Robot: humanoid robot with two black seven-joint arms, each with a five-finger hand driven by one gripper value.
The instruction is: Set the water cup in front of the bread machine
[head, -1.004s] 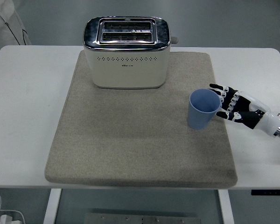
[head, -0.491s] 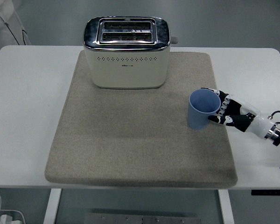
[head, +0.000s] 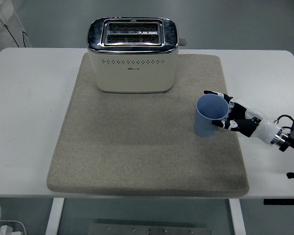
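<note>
One blue cup [head: 208, 116] upright on mat's [head: 137, 147] right side, right of toaster [head: 132, 55]. Right hand [head: 235, 117] wraps its rim side. Probably light, smooth plastic; hold mid-wall.

The white counter [head: 29, 112] carries a large grey-beige felt mat [head: 137, 147] that covers most of its middle and reaches almost to the near edge. The mat lies flat with rounded corners, and bare counter shows on both sides of it and behind it.
</note>
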